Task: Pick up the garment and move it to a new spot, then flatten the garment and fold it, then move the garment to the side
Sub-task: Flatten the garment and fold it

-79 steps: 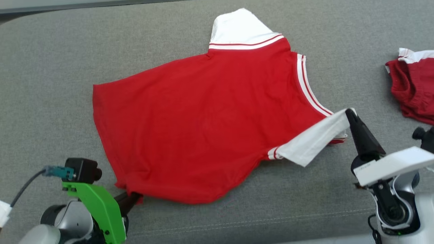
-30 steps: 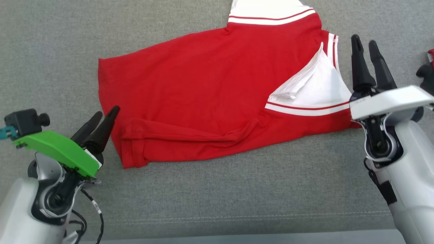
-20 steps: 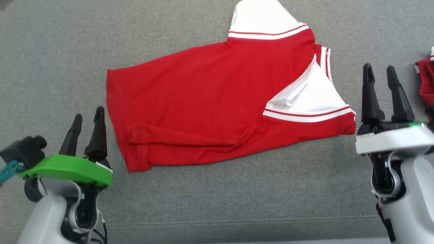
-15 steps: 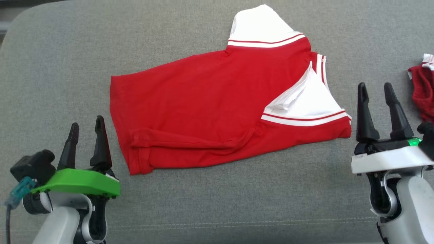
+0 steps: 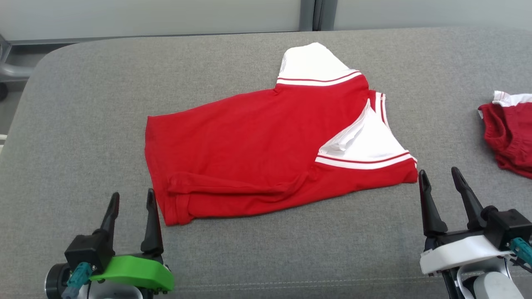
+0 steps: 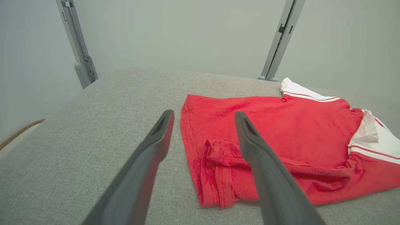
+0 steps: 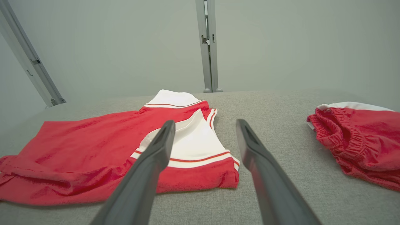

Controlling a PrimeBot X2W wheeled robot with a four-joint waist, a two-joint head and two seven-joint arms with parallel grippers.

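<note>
Both arms have pulled back since I last looked: the left gripper (image 5: pixel 133 193) had the hem corner and the right gripper (image 5: pixel 438 171) the near sleeve, and now neither touches cloth. The head camera has also tilted up, so I get the wall and a post (image 5: pixel 311 14) behind the cushion (image 5: pixel 83 124).

The shirt (image 5: pixel 249 153) lies mid-cushion, red, its hem to my left and its collar end to my right. Its near long edge is now turned up over the body, leaving a rumpled ridge (image 5: pixel 232 191) along the front. The near sleeve (image 5: pixel 365 143), white with a red stripe, lies folded in on top of the body. The far sleeve (image 5: pixel 311 62) sticks out flat toward the wall.

On the left wrist view the left gripper (image 6: pixel 204 114) has its jaws spread wide with nothing between them, above the cushion just short of the hem corner (image 6: pixel 215 190). On the right wrist view the right gripper (image 7: pixel 205 122) is likewise released and empty, its fingers framing the shirt's right-hand corner (image 7: pixel 229 179) from just in front.

Well to the right, apart from the shirt, sits a second red bundle, probably shorts (image 5: pixel 509 137), though the frame edge cuts it off
</note>
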